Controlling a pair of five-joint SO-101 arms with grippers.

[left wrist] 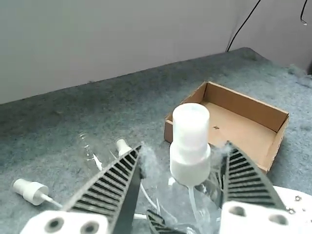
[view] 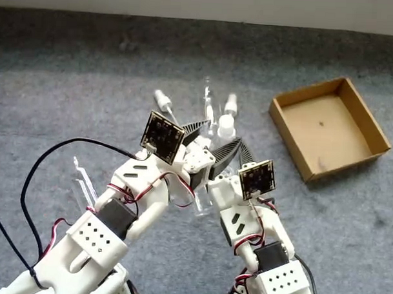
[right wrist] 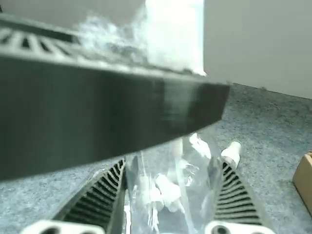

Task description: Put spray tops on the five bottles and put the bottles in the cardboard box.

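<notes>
**High view:** Two arms meet over a clear spray bottle (view: 203, 200). Its white spray top (view: 226, 127) stands between the spread fingers of the left hand (view: 224, 132). The cardboard box (view: 326, 129) sits open side up, well off to one side of that hand. No bottle is in it yet, and it is apparently set there to receive finished ones. Two loose spray tops (view: 162, 99) lie on the desk (view: 69, 104) just beyond the hand, and a spare clear bottle (view: 84, 182) lies beside the left arm.

**Left wrist view:** The left hand is released, its fingers (left wrist: 114, 187) flanking the spray top with a gap on each side. It is likely poised to press or turn the top home. The box lies beyond the hand.

**Right wrist view:** The right hand (right wrist: 171, 168) is clenched on the bottle's clear body, seemingly steadying it like a vice. A dark finger of the other arm crosses close by.

No label, brand or writing can be read on the bottle, top or box.
</notes>
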